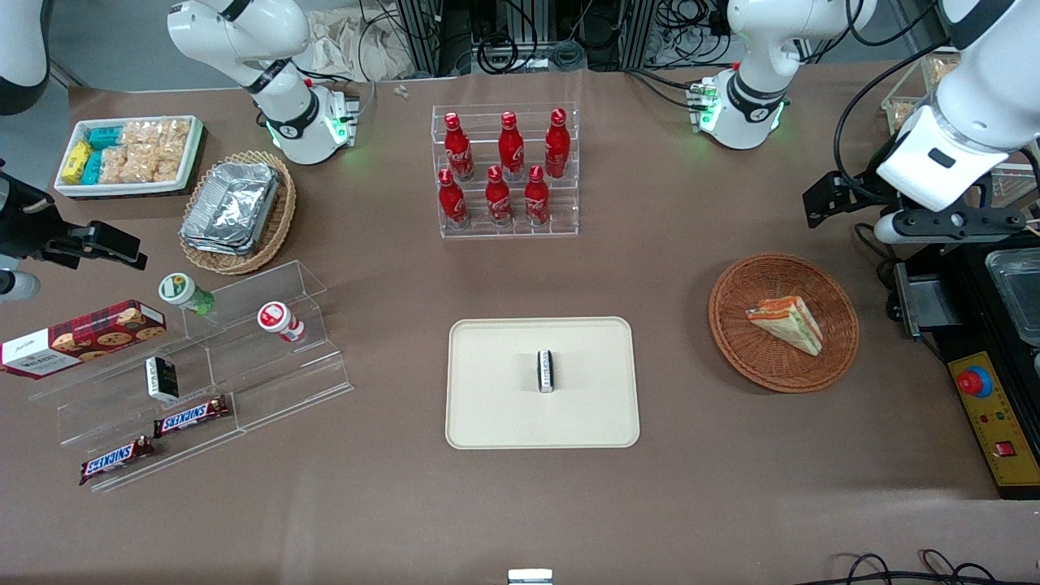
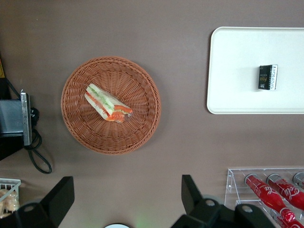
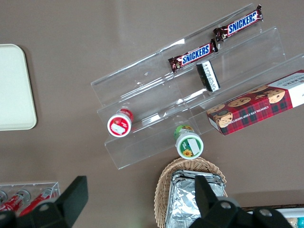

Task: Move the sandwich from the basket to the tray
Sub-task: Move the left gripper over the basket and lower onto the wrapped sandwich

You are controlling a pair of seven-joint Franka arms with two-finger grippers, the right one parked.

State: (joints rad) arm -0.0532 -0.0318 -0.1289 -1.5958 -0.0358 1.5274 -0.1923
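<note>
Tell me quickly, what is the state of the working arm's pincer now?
Left pincer: open, holding nothing, hovering above the table beside the basket; the sandwich lies in the basket.

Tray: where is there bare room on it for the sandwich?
The tray holds only a small dark packet near its middle; bare patches lie between the packet and each rim. The sandwich sits in the basket. The gripper hangs open above the table beside the basket.
</note>
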